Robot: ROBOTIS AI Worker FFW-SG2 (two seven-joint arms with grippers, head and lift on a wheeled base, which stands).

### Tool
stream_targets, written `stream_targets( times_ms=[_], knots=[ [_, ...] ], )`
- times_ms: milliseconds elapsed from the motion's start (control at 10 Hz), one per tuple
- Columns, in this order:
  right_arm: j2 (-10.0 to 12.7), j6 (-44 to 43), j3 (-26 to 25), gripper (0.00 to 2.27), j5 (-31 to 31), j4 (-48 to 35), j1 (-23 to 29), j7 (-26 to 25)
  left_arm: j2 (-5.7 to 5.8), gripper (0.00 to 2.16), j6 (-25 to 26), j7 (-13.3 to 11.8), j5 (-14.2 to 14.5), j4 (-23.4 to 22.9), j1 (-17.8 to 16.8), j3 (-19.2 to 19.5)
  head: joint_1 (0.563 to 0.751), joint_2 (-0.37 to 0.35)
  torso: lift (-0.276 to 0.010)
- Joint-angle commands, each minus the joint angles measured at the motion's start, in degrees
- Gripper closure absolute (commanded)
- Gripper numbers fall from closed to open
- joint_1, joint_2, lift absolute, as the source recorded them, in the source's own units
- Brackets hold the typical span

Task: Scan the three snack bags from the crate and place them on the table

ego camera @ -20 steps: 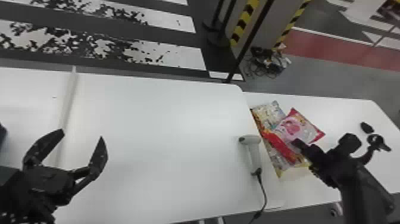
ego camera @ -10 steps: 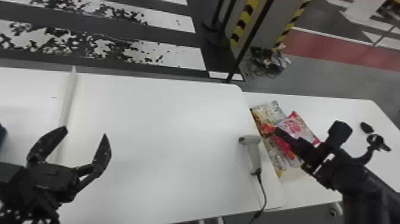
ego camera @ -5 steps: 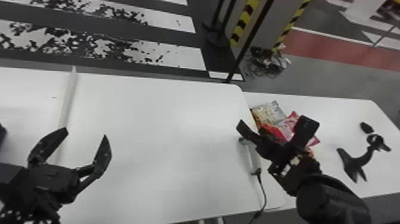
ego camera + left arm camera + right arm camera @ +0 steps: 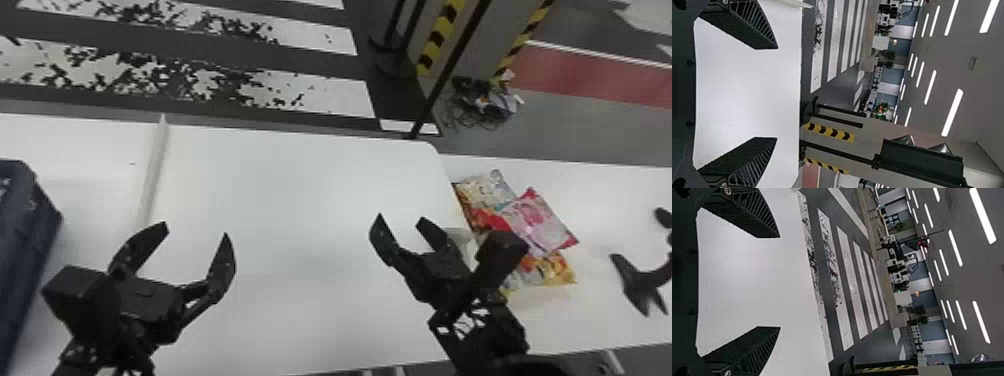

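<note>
Where the two arms face the work area, the white table (image 4: 300, 200) spans the foreground, and an adjoining white side surface (image 4: 615, 195) extends to the right. The blue crate (image 4: 25, 245) stands at the left edge of the head view, its visible wall running obliquely from near to far. It lies to the left of the left gripper (image 4: 196, 234), which is the nearer of the two; the right gripper (image 4: 400, 219) is well apart from it. Both grippers have their fingers spread, with nothing held. The snack bags (image 4: 485, 194) lie flat and overlapping on the side surface, to the right of the right gripper's fingers and partly hidden by its body. An exact count cannot be confirmed. The pink bag (image 4: 540, 222) rests on top, its long axis slanting from far left to near right. The pale scanner (image 4: 460, 235) is mostly concealed behind the right gripper. The bags appear to be already delivered, so the task is judged to be at or near completion. If crate handling follows, assign the left arm and direct it leftward; withdraw the right arm without dragging the bags or scanner.
</note>
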Motion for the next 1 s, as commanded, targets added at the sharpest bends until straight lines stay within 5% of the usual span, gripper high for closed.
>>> stream_targets(
  times_ms=[0,300,900],
  knots=[
    [0.0,-6.7,2.3,0.05,1.3,0.2,3.7,-0.4,0.0,0.04,2.5,0.1,0.1,-2.5,1.8,0.0,0.695,-0.244,-0.062],
    [-0.2,-12.8,1.4,0.05,1.6,-1.3,9.0,-0.8,0.27,0.04,5.2,3.3,0.0,-7.5,7.3,0.7,0.695,-0.238,-0.062],
    [-0.3,-19.8,-3.7,0.08,-1.7,-2.1,19.0,0.0,2.46,0.04,-3.6,2.3,2.0,-13.0,17.5,3.5,0.695,-0.31,-0.062]
  ],
)
